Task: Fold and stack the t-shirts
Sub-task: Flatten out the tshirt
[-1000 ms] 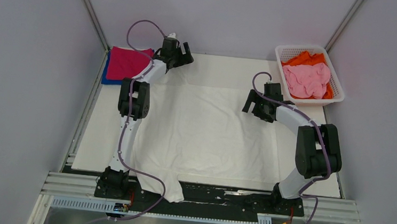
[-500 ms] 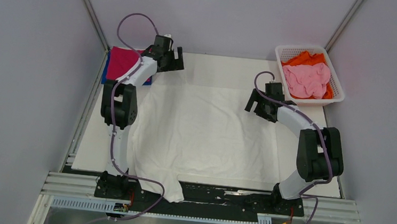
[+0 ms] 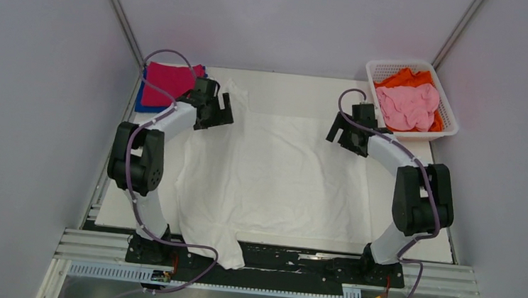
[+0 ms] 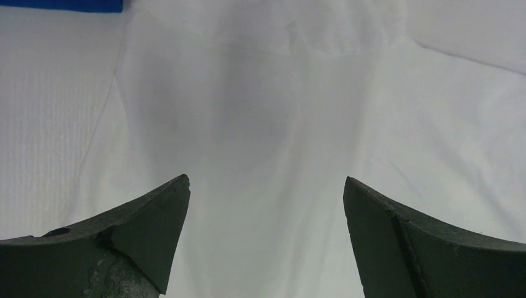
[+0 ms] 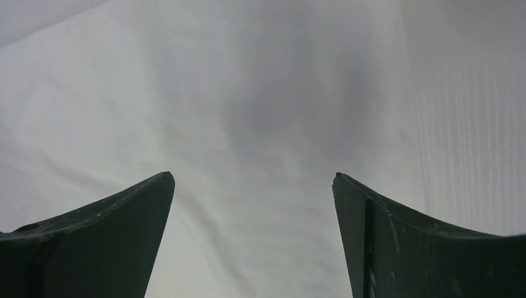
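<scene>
From the top view we see the whole white t-shirt (image 3: 273, 171) spread flat over the tabletop (image 3: 440, 244), one sleeve hanging off the near edge. The wrist views show only part of that layout, up close. The left wrist view adds soft folds in the white t-shirt (image 4: 260, 124), its edge running over the ribbed tabletop (image 4: 37, 124), and a sliver of the blue t-shirt (image 4: 62, 5) beyond it. The right wrist view shows smooth white cloth (image 5: 248, 93) with a faint shadow.

The left claw (image 3: 219, 117) sits over the white t-shirt's far left corner, where the cloth is rumpled. Up close, the left claw (image 4: 267, 186) is spread wide with only cloth in the gap and nothing pinched. The right claw (image 3: 340, 137) sits over the white t-shirt's far right part. Up close, the right claw (image 5: 253, 180) is equally wide apart and grips nothing. Neither claw's tips touch the fabric.

Beyond the white t-shirt's far left corner, the magenta t-shirt (image 3: 169, 83) lies folded on the blue t-shirt (image 3: 141, 100), just beside the left claw. Past the white t-shirt's far right corner stands the white basket (image 3: 449, 114), holding the crumpled pink t-shirt (image 3: 407, 107) on top of the orange t-shirt (image 3: 403, 77), near the right claw but apart from it.
</scene>
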Robot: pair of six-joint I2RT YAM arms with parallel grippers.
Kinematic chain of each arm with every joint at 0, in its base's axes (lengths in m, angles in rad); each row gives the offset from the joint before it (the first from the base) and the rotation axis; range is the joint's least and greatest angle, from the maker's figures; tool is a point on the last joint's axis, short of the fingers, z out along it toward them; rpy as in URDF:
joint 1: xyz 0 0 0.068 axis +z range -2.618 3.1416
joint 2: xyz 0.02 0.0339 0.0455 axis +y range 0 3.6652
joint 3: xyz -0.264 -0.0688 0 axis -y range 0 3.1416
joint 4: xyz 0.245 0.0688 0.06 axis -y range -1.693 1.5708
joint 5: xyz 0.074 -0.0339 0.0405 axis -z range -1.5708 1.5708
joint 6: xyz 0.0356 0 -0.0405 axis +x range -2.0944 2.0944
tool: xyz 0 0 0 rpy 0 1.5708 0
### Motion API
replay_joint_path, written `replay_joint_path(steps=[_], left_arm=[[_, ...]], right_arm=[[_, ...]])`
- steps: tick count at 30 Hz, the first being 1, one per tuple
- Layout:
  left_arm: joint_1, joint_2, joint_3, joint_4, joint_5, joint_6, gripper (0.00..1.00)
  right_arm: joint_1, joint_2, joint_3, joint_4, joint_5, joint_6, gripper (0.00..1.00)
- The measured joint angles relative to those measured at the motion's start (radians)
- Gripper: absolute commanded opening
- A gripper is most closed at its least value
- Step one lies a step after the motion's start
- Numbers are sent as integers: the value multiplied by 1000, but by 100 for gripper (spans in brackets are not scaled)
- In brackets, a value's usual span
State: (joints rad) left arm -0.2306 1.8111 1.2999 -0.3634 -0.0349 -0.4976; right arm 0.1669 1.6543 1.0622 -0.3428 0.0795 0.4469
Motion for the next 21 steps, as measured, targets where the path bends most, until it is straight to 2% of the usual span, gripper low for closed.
replay_joint_path(steps=[8, 15, 21], left_arm=[[0, 151, 42, -14, -50, -30, 100], [23, 289, 234, -32, -48, -55, 100], [71, 385, 382, -48, -5, -85, 100]], right_arm=[[-3, 138, 86, 0, 12, 0, 100], [-24, 250, 180, -10, 14, 2, 100], [-62, 378, 350, -10, -7, 2, 100]])
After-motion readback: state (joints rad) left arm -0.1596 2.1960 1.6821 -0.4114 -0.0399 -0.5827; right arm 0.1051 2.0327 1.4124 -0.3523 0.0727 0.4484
